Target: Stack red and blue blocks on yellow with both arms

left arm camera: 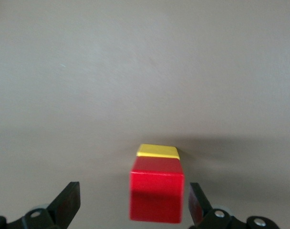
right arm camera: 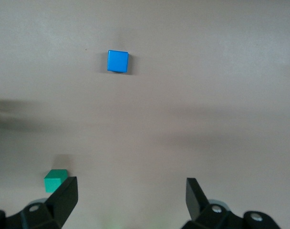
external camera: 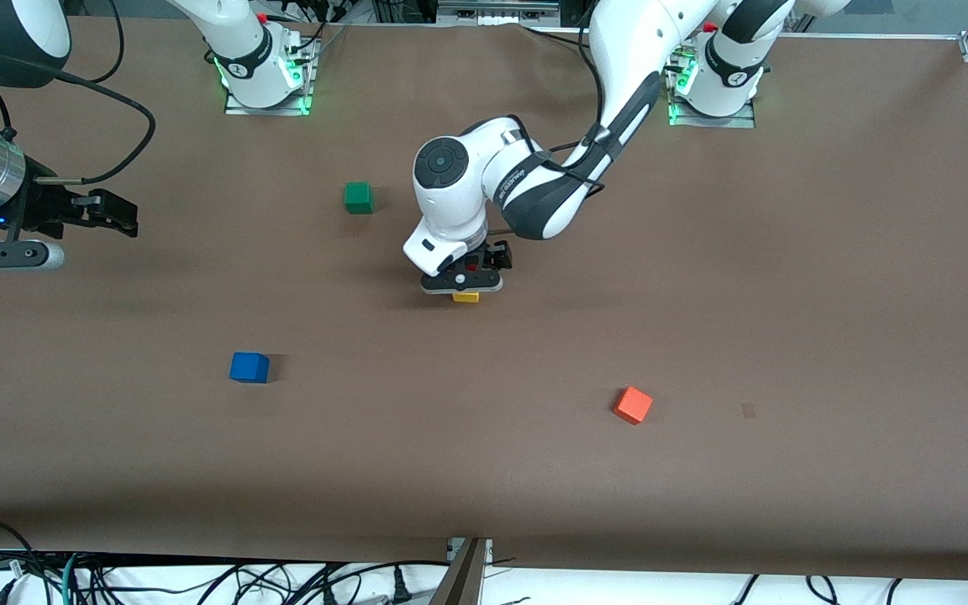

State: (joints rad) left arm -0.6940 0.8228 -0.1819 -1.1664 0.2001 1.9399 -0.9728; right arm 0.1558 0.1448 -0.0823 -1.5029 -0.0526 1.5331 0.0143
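The red block rests on the yellow block; in the front view only a sliver of red shows above the yellow block under the hand. My left gripper is just above the red block, also seen in its wrist view, and is open, with a clear gap at one finger and the other finger close to the cube. The blue block lies alone, nearer the front camera, toward the right arm's end; it also shows in the right wrist view. My right gripper is open and empty, up over the right arm's end of the table.
A green cube sits beside the left arm's wrist, toward the robots' bases, and shows in the right wrist view. An orange-red cube lies nearer the front camera toward the left arm's end.
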